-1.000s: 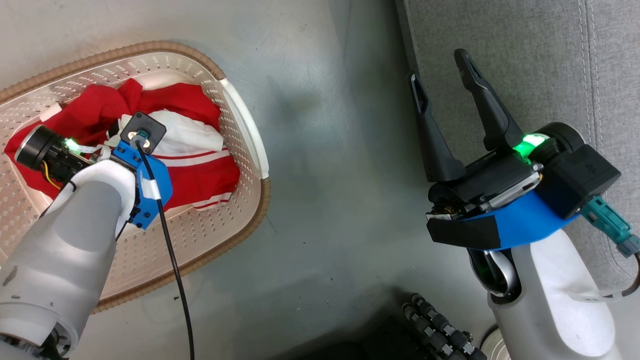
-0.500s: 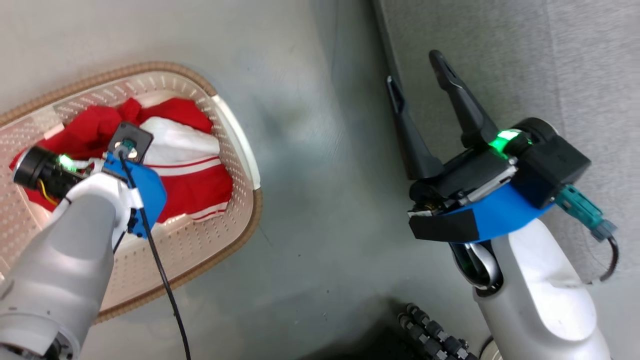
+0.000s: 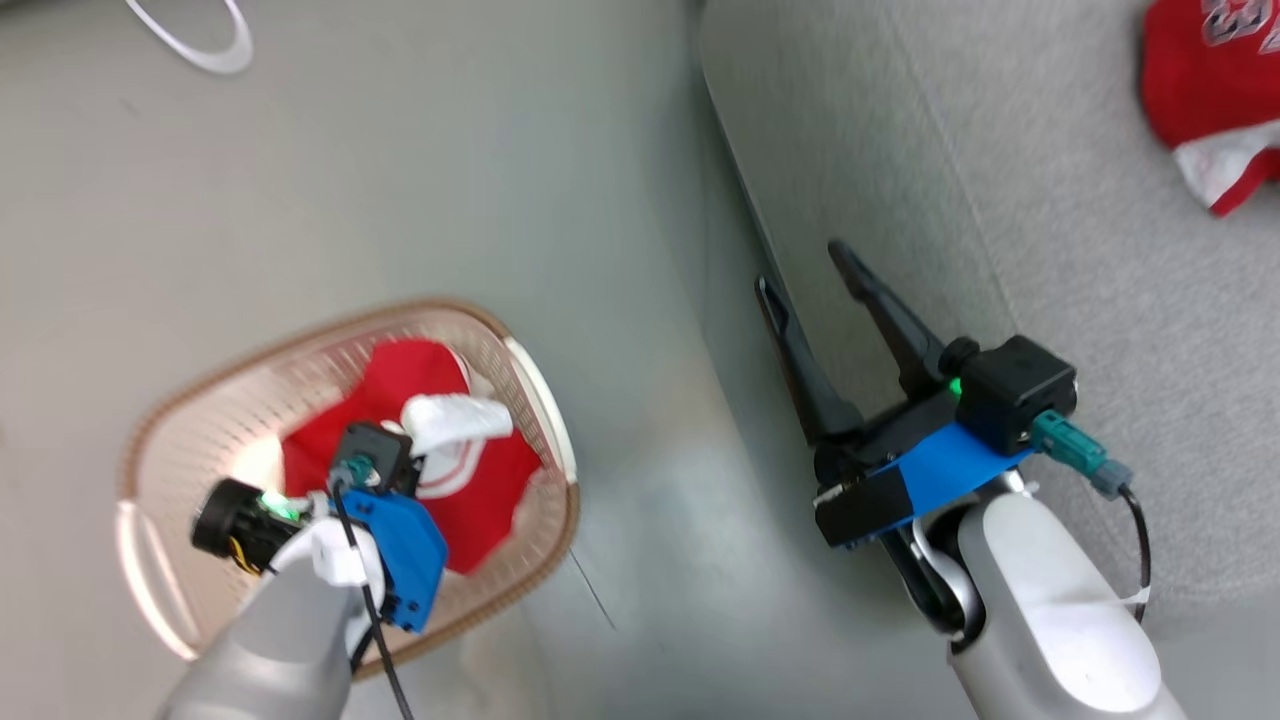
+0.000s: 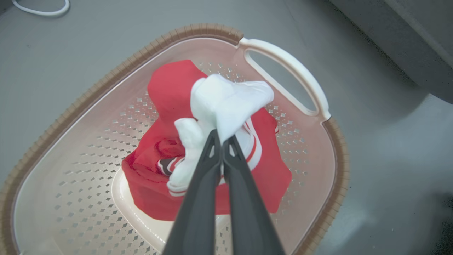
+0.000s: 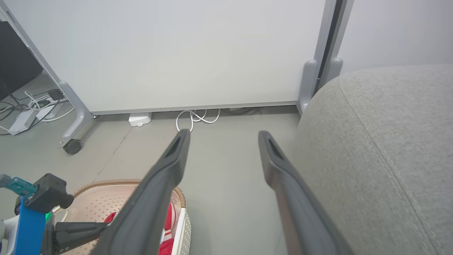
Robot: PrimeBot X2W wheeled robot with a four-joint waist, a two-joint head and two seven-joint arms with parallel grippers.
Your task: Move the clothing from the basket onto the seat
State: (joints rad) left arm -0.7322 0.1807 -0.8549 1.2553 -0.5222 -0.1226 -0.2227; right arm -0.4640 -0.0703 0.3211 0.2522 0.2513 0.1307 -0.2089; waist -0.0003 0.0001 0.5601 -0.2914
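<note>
Inside the basket [image 4: 63, 184]: one red-and-white garment [image 4: 170, 88], bunched, its white fold pinched in my left hand [image 4: 222, 140], pressed together. Soft, light, floppy by my reckoning; best held by gathered cloth. Right of the basket: my right hand [image 3: 800, 270], spread, empty; seat [image 3: 1050, 250] beyond, second garment [image 3: 1210, 80] there.

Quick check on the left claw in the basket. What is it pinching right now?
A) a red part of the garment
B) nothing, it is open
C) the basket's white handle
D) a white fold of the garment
D: in the left wrist view the left claw is shut on a white fold of the red-and-white garment, over the inside of the basket.
</note>
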